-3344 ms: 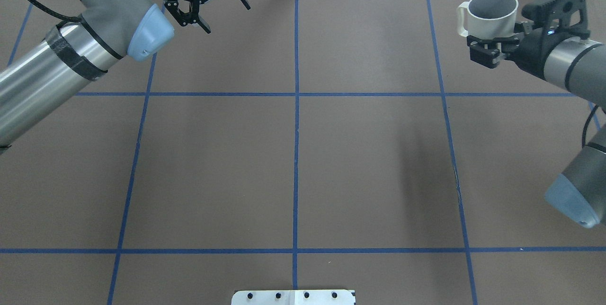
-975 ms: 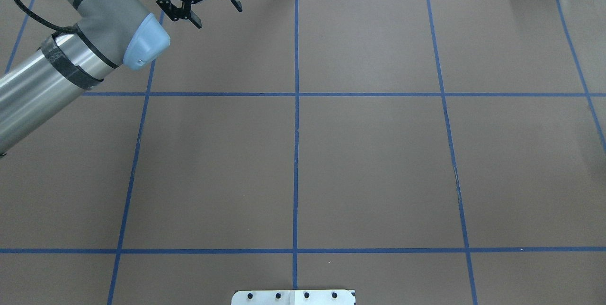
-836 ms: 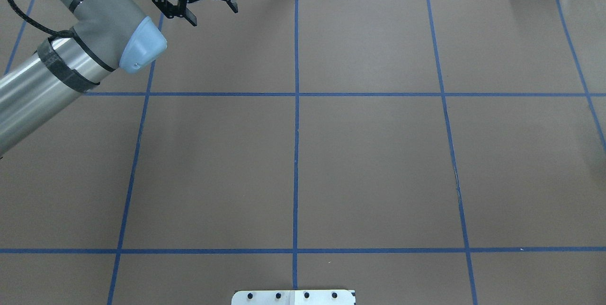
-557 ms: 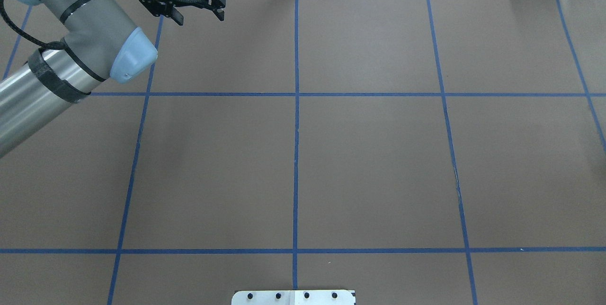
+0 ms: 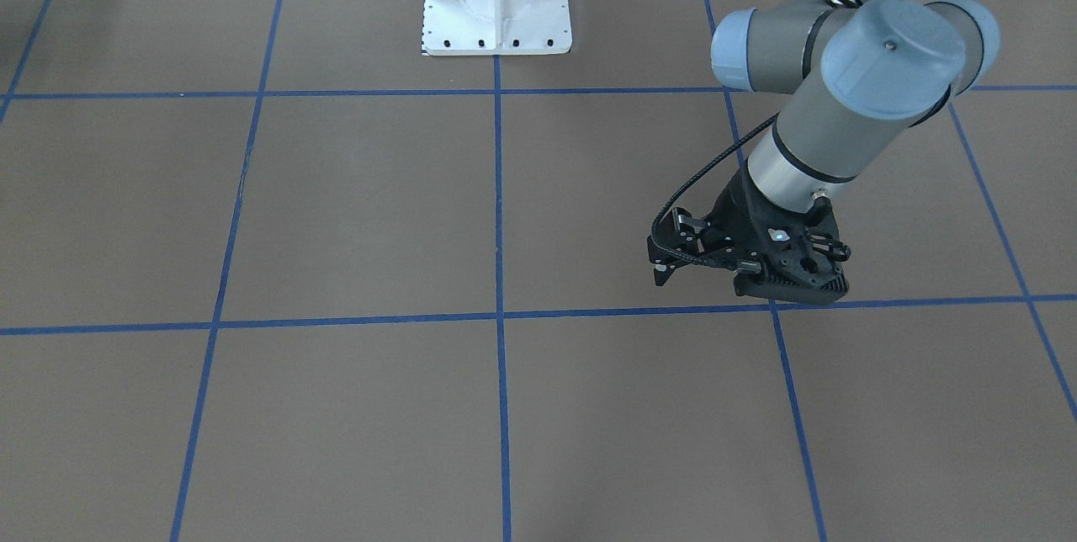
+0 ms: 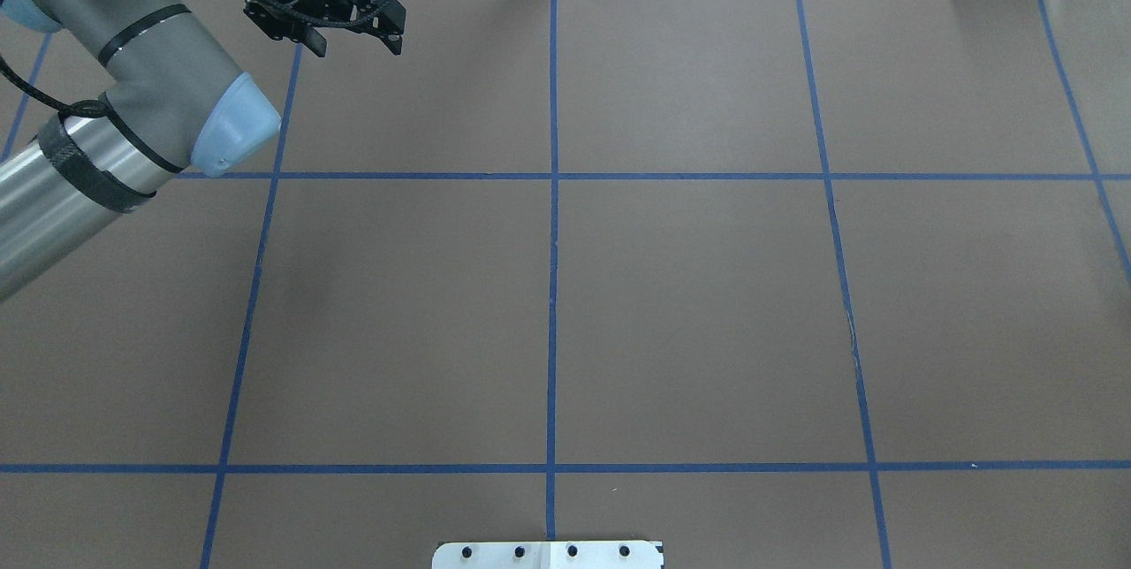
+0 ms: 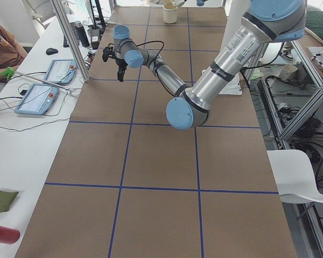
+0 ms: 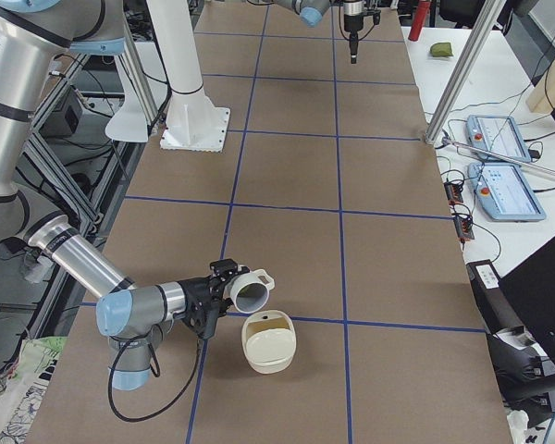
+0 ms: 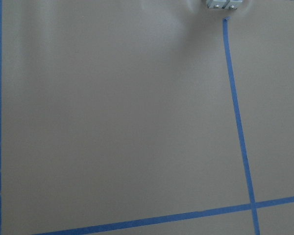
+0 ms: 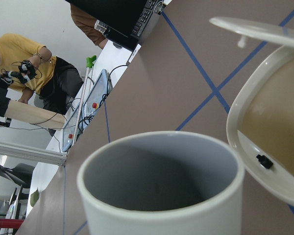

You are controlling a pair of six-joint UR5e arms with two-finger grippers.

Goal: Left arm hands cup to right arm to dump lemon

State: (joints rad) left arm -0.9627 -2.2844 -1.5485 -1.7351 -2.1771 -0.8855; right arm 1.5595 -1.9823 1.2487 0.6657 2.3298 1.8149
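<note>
Cup (image 8: 248,291) tipped at the right arm's end; left pincer (image 6: 354,45) spread wide far off

Nearest in the right-side view, the right arm reaches low over the bench (image 8: 287,166) at the robot's right end. The white cup sits at the tip of the right pincer (image 8: 224,289). It is tilted onto its side, with the handle showing on its upper side. Its mouth is turned toward a cream container (image 8: 268,347) that rests on the bench just beside it. Whether cup and container touch cannot be told. The right wrist camera looks over the cup's rim into its grey inside, with the container's rim close by on the right. This pincer's fingers show in no close view, so I cannot tell whether they are clamped on the cup or slack.

Farther along, blue tape lines (image 6: 553,198) cross the brown bench, and the robot's white pedestal (image 8: 190,120) stands at its edge.

Farthest, at the other end, the left pincer hangs above the bench toward the operators' side. Its fingers are well apart with nothing between them. Its wrist camera shows brown surface and tape. Beyond the bench, two tablets (image 8: 511,194) lie on a white side table (image 8: 513,102).
</note>
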